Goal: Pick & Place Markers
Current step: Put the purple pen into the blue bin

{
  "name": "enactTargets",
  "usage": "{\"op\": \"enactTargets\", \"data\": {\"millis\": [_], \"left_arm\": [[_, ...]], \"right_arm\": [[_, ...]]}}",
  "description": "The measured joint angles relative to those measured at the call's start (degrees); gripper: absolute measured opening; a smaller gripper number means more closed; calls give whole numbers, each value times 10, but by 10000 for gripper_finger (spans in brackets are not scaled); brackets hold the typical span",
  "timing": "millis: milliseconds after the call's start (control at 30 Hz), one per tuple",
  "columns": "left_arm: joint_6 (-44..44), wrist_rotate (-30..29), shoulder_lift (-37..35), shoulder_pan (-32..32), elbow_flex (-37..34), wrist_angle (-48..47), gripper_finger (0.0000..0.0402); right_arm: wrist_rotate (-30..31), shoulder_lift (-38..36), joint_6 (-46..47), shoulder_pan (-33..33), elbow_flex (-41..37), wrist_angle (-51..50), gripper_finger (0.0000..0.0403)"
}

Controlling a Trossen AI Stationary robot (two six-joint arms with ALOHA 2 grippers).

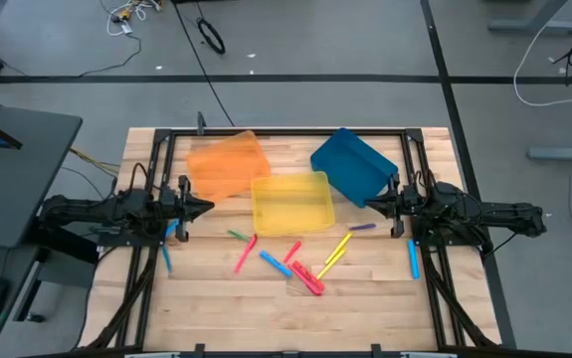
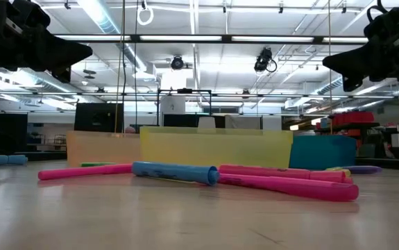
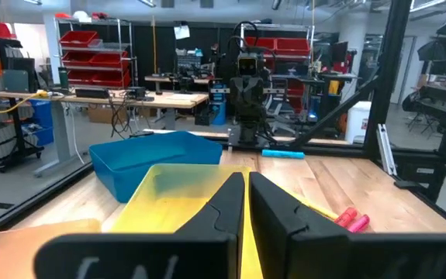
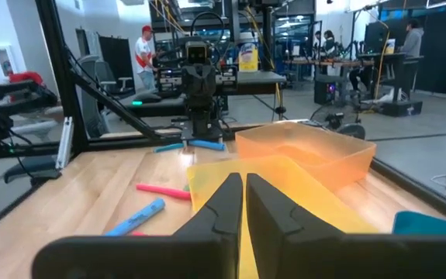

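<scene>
Both hands are moving with fingers together: left hand (image 1: 206, 206) at the bench's left edge, right hand (image 1: 370, 204) at its right. The markers (image 1: 295, 261) are lying mid-bench toward the front edge; part your fingers before descending.

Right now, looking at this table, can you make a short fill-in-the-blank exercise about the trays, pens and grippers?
1. The yellow tray sits between the orange tray and the ____ tray.
2. Both the left gripper and the right gripper are ____.
3. The pens lie on the ____, not in any tray.

Missing words: blue; shut; table
</scene>
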Motion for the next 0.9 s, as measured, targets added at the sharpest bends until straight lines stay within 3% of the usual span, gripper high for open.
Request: {"op": "enactTargets", "data": {"millis": [133, 300, 433, 767, 900], "left_arm": [[0, -14, 0, 0, 0, 30, 28], [34, -40, 0, 0, 1, 183, 28], [75, -41, 16, 0, 44, 175, 28], [140, -101, 195, 0, 248, 47, 28], [140, -111, 261, 0, 324, 49, 28]], "right_arm": [[3, 0, -5, 0, 0, 22, 25], [66, 0, 25, 0, 0, 210, 25], [130, 12, -3, 0, 10, 329, 25], [147, 158, -75, 0, 187, 266, 25], [147, 218, -71, 0, 251, 266, 25]]}}
